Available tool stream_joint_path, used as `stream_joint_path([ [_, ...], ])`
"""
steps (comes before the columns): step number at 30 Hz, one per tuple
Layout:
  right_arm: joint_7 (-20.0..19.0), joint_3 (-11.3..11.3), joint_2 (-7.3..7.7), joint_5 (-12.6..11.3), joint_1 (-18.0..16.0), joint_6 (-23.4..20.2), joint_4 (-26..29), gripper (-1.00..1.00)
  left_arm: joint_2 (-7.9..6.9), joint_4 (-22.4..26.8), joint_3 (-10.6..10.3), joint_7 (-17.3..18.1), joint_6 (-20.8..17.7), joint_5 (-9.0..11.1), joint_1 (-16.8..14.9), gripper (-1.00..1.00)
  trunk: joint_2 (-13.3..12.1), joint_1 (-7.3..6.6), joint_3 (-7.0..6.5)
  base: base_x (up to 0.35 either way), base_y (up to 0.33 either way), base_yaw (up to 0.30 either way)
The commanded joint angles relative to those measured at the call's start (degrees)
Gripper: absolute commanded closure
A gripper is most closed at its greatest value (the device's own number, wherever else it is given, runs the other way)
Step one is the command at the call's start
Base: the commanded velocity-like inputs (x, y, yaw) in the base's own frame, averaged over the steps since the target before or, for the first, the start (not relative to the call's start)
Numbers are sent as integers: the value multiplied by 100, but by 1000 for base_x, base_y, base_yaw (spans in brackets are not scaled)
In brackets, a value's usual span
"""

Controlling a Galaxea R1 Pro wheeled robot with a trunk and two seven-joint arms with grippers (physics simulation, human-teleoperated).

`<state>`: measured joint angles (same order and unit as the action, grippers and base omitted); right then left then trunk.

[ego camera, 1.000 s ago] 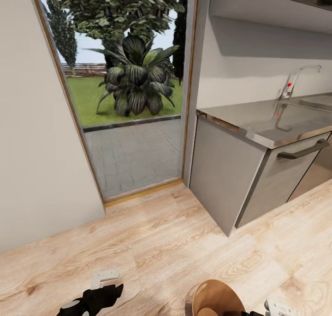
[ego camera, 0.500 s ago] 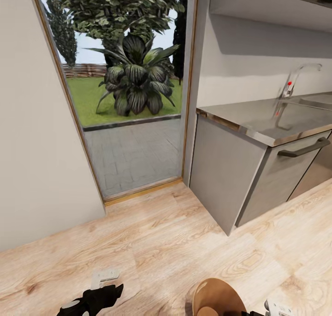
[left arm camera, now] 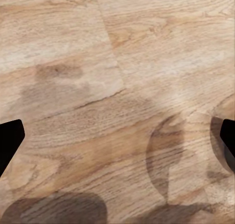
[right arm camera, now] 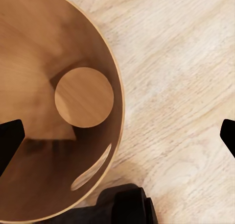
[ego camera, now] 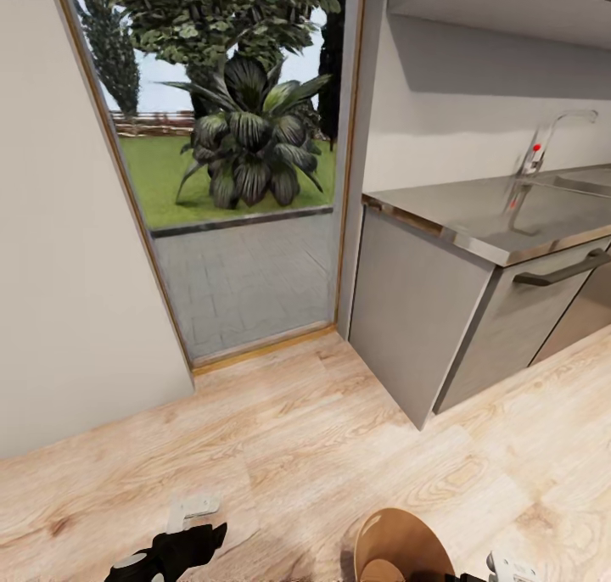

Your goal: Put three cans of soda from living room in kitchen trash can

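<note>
The coppery-brown round tapered bin (right arm camera: pixel 58 111) stands empty on the pale wood floor (ego camera: pixel 297 446) under the right gripper (right arm camera: pixel 117 136), spread wide and empty; rigid, light and glossy, it looks best held at the rim.

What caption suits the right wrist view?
Open fingers above an empty brown bin on a wood floor.

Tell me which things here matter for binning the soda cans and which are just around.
Job: coppery-brown round tapered bin, inside bare; right gripper open over its rim.
Just around: steel counter, chrome tap, glass door, spiky plant.
</note>
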<state>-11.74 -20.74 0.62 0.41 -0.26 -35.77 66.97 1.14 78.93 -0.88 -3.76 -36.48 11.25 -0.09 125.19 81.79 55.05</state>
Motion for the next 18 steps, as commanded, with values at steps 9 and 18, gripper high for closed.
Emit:
stream_joint_path([
  [9,5,0,0,11,0,0,0,-100,-3,0,-8,-2,9,0,0,-100,0,0,83,0,0,0],
  [18,-7,24,-9,20,0,0,27,-100,-8,0,-10,-2,25,-7,0,-100,0,0,165,0,0,0],
])
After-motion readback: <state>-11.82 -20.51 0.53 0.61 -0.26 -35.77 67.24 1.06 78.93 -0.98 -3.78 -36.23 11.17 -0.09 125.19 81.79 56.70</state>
